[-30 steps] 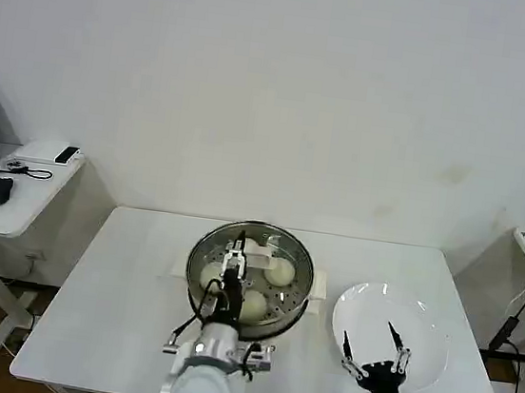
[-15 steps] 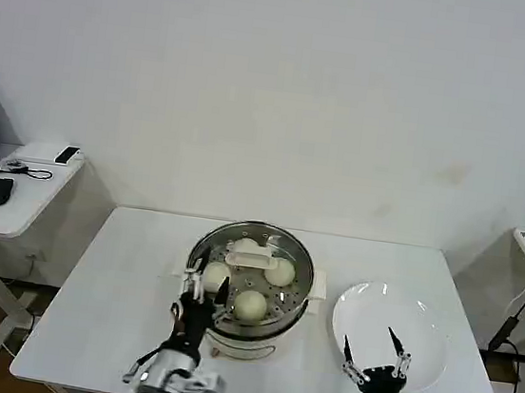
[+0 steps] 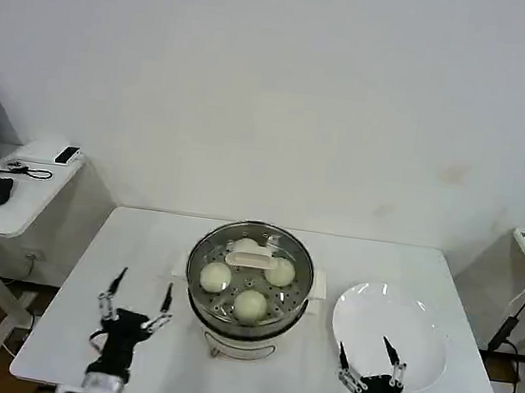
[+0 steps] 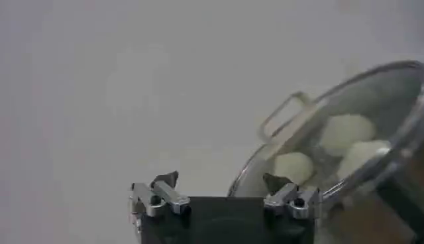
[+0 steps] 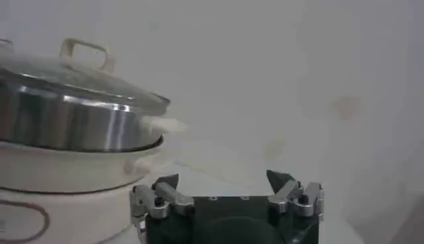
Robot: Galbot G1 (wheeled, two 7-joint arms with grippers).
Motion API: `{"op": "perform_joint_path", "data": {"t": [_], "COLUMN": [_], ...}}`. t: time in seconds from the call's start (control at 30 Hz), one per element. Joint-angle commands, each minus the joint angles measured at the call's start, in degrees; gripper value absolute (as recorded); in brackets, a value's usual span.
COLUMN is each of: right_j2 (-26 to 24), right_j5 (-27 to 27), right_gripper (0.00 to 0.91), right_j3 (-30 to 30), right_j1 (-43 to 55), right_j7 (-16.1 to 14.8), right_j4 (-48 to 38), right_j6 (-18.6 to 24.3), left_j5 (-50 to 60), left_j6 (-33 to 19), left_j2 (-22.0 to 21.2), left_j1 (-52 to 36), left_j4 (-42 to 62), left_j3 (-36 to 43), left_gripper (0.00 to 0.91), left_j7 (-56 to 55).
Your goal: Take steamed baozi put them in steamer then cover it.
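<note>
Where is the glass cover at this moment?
In the head view, the cover sits on the steamer at the table's centre, left of the white plate.

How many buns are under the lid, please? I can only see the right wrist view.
Observer: Four cream-white round buns lie beneath the clear glass lid.
Operator: Thank you. Where is the left gripper?
Observer: The left gripper is left of the shiny steel steamer pot, jaws open, holding nothing.
Operator: And what lies below my gripper?
Observer: The right gripper, jaws open, is over the near rim of a flat white round plate.
</note>
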Motion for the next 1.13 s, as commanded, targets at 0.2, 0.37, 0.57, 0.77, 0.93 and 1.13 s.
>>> {"op": "perform_joint_path", "data": {"t": [0.2, 0.37, 0.57, 0.77, 0.93, 1.13], "right_j2": [-2.86, -5.04, -7.35, -7.93, -8.23, -7.87], "right_j5": [10.39, 11.48, 11.76, 11.61, 11.28, 10.51], "right_gripper": [0.907, 0.907, 0.907, 0.907, 0.907, 0.907], "right_j3": [-0.92, -2.27, -2.88, -4.20, -4.99, -5.60], "right_j1": [-3.30, -5.17, -6.46, -6.35, -6.11, -6.03], "right_j7": [-0.84, 0.74, 2.36, 3.28, 3.75, 4.25], "right_j4": [2.37, 4.77, 6.46, 6.59, 6.72, 6.59], "right_j6": [-4.52, -9.38, -11.26, -11.71, -11.49, -11.37], "left_j5": [-18.60, -16.37, -16.04, -15.16, -14.92, -14.57], "left_j6": [-5.51, -5.59, -5.54, -4.67, -3.75, -3.52], "left_j2": [-0.62, -1.12, -1.51, -1.91, -1.98, -2.01], "left_j1": [10.15, 11.50, 12.37, 12.65, 13.19, 13.58], "left_j4": [2.45, 3.13, 2.86, 2.08, 1.62, 1.38], "left_j3": [-6.99, -7.19, -7.08, -6.26, -6.46, -5.94], "left_gripper": [0.907, 0.907, 0.907, 0.907, 0.907, 0.907], "left_j7": [-4.09, -1.54, -1.33, -1.16, -1.09, -0.84]}}
